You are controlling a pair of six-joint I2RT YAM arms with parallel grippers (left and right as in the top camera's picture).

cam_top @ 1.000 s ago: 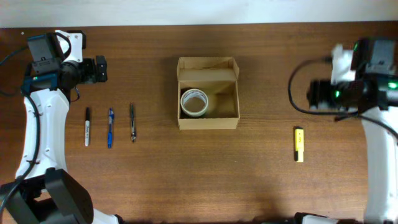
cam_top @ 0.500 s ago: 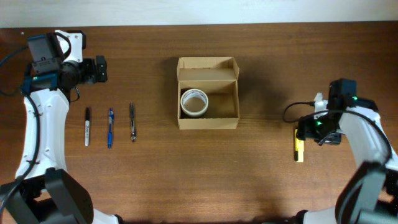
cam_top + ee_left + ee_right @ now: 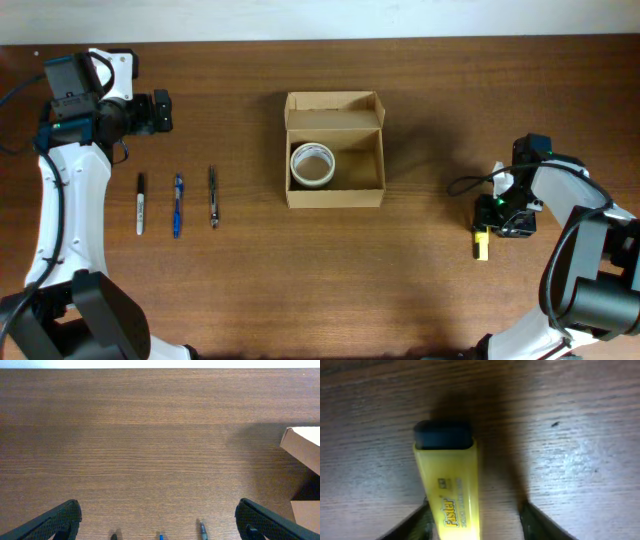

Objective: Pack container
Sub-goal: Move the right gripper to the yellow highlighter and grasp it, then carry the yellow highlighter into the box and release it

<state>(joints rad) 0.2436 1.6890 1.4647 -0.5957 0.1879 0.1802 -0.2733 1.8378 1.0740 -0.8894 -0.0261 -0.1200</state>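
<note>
A: State of the right gripper [image 3: 480, 527]?
B: Down at the table, jaws apart, straddling a yellow highlighter [image 3: 451, 500] with a black cap. One finger [image 3: 415, 525] touches it and there's a gap to the other. Not clamped.
A: And the left gripper [image 3: 160, 529]?
B: Spread wide, nothing between, held over the far-left part of the table [image 3: 420, 300].
A: Where's the container?
B: The container [image 3: 335, 150] is mid-table, between the arms, well apart from both. Tan-brown cardboard, plain, no print. Lid flap is open, on the far side. There's a cream tape roll [image 3: 312, 164] inside, in the left half.
A: Surface, room?
B: Dark brown wood grain, some glare in the right wrist view. Past the far edge is a pale strip [image 3: 320, 18]; can't tell if it's wall or floor.
A: Counts?
B: One container, one tape roll, one highlighter. Three pens in a row left of the box: a black-and-white marker [image 3: 140, 203], a blue pen [image 3: 178, 205] and a dark pen [image 3: 213, 196]. Two arms.
</note>
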